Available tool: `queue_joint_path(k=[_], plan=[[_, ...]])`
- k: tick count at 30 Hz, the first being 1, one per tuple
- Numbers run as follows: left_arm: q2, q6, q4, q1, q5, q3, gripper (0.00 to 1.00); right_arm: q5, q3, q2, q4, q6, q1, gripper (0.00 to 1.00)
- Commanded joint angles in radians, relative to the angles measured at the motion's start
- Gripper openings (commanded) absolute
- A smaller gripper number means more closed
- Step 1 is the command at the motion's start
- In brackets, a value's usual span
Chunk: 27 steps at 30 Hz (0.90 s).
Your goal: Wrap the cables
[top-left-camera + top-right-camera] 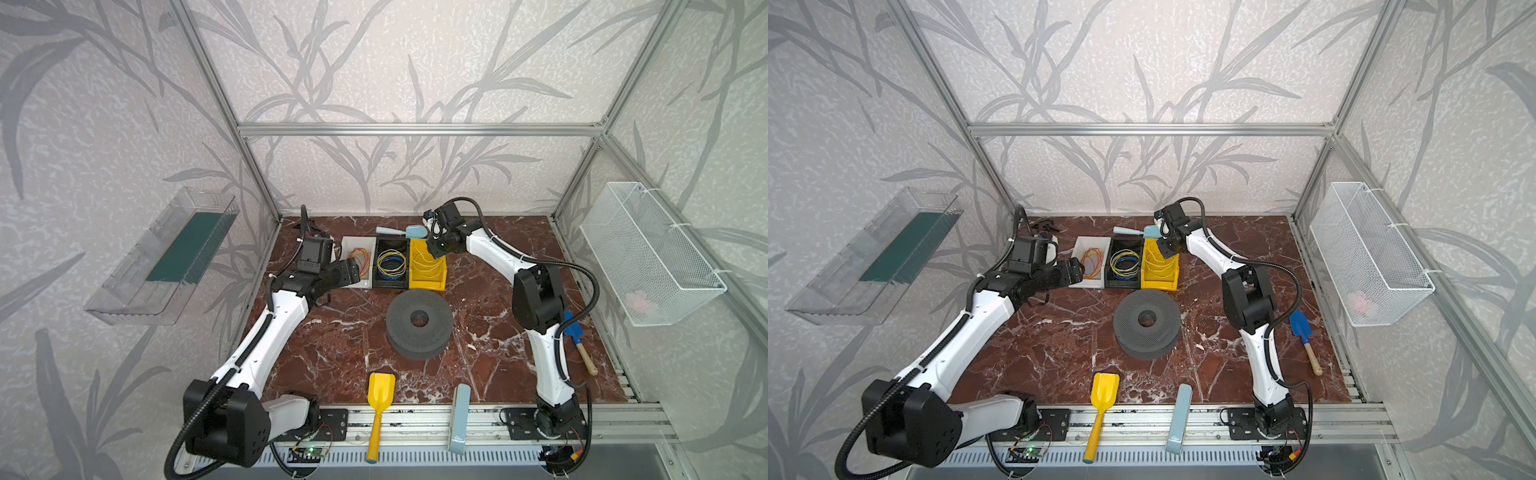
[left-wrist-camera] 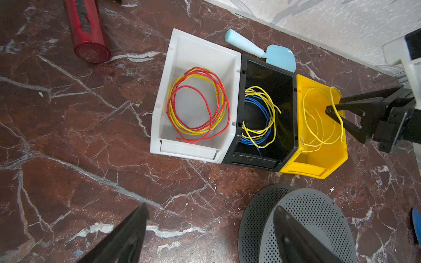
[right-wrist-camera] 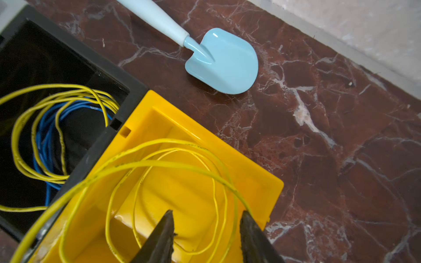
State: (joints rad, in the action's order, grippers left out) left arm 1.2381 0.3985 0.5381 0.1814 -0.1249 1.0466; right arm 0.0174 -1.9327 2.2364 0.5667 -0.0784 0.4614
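The cable (image 1: pixel 426 266) (image 1: pixel 1156 266) is a thin pale-yellow wire lying in loose loops inside the yellow bin (image 1: pixel 428 283) (image 1: pixel 1158 283). My right gripper (image 1: pixel 432 249) (image 1: pixel 1163 249) reaches down into that bin at its back. In the right wrist view the jaws of the right gripper (image 3: pixel 206 218) stand apart, with strands of the wire (image 3: pixel 159 162) running between them and one strand touching a fingertip (image 3: pixel 246 216). My left gripper (image 1: pixel 351 270) (image 2: pixel 211 227) hovers open and holds nothing, left of the bins and above the table. The grey perforated spool (image 1: pixel 440 332) (image 2: pixel 257 218) lies flat in front of the bins.
A black bin (image 1: pixel 390 286) with blue-and-yellow wire and a white bin (image 1: pixel 357 283) with red-and-yellow wire stand left of the yellow one. A light-blue shovel (image 1: pixel 405 232) lies behind them. A red can (image 2: pixel 86 29), a yellow shovel (image 1: pixel 380 407), a blue shovel (image 1: pixel 577 336) and a grey-blue bar (image 1: pixel 459 415) lie around.
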Motion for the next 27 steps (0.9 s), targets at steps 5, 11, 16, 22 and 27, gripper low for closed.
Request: queue_joint_path(k=[5, 11, 16, 22, 27], plan=[[0.008, -0.009, 0.023, 0.003, 0.011, 0.045, 0.87, -0.048, -0.014, 0.011, -0.035, -0.027, 0.008, 0.21], [0.0, -0.01, 0.051, 0.003, 0.009, 0.062, 0.87, -0.057, 0.023, -0.029, -0.061, -0.023, 0.013, 0.0], [0.051, 0.015, 0.011, 0.004, -0.206, 0.096, 0.84, -0.046, 0.036, -0.064, -0.054, -0.016, 0.012, 0.0], [0.212, 0.164, -0.162, 0.081, -0.436, 0.143, 0.83, -0.004, 0.073, -0.163, -0.058, 0.015, 0.013, 0.3], [0.381, 0.236, -0.25, 0.184, -0.424, 0.253, 0.82, 0.013, 0.143, -0.289, -0.069, 0.046, 0.013, 0.36]])
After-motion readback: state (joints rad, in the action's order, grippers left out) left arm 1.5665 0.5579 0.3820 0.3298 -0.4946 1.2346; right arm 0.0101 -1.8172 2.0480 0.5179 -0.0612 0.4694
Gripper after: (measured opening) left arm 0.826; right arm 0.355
